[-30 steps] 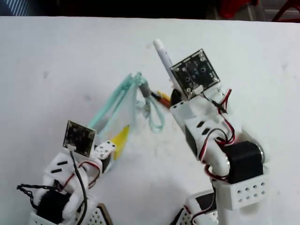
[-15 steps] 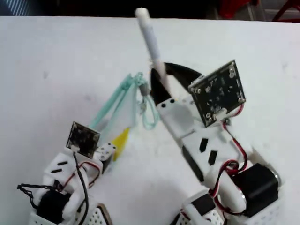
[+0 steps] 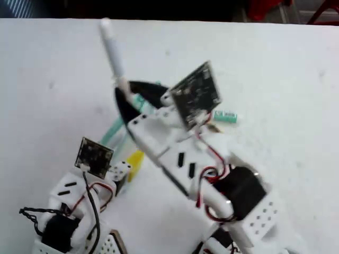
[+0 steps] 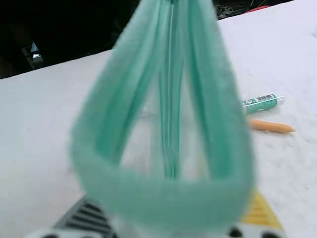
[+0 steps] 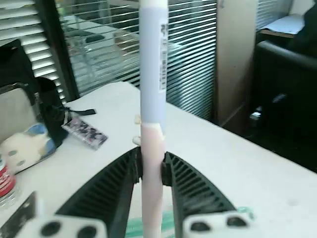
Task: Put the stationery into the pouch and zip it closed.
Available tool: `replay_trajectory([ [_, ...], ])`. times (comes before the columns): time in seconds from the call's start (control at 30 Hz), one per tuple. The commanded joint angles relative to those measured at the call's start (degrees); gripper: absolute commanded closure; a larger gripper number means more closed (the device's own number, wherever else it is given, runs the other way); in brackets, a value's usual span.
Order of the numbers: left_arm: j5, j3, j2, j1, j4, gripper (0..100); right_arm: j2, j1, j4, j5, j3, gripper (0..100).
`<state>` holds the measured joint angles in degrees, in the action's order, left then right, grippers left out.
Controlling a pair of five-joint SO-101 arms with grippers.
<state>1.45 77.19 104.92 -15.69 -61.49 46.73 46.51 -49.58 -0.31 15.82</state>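
Right pincer (image 5: 151, 157) swung left, clamping white pen (image 5: 150, 64) over open teal-rimmed pouch (image 4: 163, 201).

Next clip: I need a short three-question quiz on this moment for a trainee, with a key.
1. True or false: the right claw is shut on a white pen.
2. Which items lie loose on the table? A) green marker and orange pen; B) scissors and ruler; C) one eraser.
3. Fill in: the mouth of the pouch is ___ (open/zipped).
Key: 1 true; 2 A; 3 open.
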Motion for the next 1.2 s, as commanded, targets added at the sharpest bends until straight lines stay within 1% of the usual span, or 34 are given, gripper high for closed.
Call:
replay_trajectory([
  [0.0,0.35,-0.62,-0.4,-0.4,0.18,77,-0.04,2.07,3.82,-0.7,2.37,98.1],
  [0.17,0.44,-0.53,-0.4,-0.4,0.7,77,-0.22,3.21,4.35,-0.62,3.34,98.1],
  [0.37,0.44,-0.35,-0.4,-0.4,1.32,77,0.04,2.95,-1.45,-0.53,2.99,98.1],
  [0.57,0.35,-0.35,-0.4,-0.31,1.32,77,0.04,2.86,-2.95,-0.44,3.34,98.1],
  [0.67,0.35,-0.35,-0.4,1.27,1.49,77,0.04,2.86,-5.67,-0.35,2.99,98.1],
  [0.83,0.35,-0.35,-0.4,1.98,1.49,77,1.19,2.95,-8.31,8.0,3.08,97.8],
  [0.93,0.35,-0.35,-0.4,1.98,1.49,77,2.07,2.86,-11.12,8.97,2.99,97.7],
  [1.0,0.35,-0.35,-0.4,1.98,1.49,77,2.07,2.86,-12.88,10.9,2.99,97.7],
  [1.17,0.26,-0.35,-0.4,1.98,1.49,77,2.59,2.86,-13.76,12.04,2.99,97.6],
])
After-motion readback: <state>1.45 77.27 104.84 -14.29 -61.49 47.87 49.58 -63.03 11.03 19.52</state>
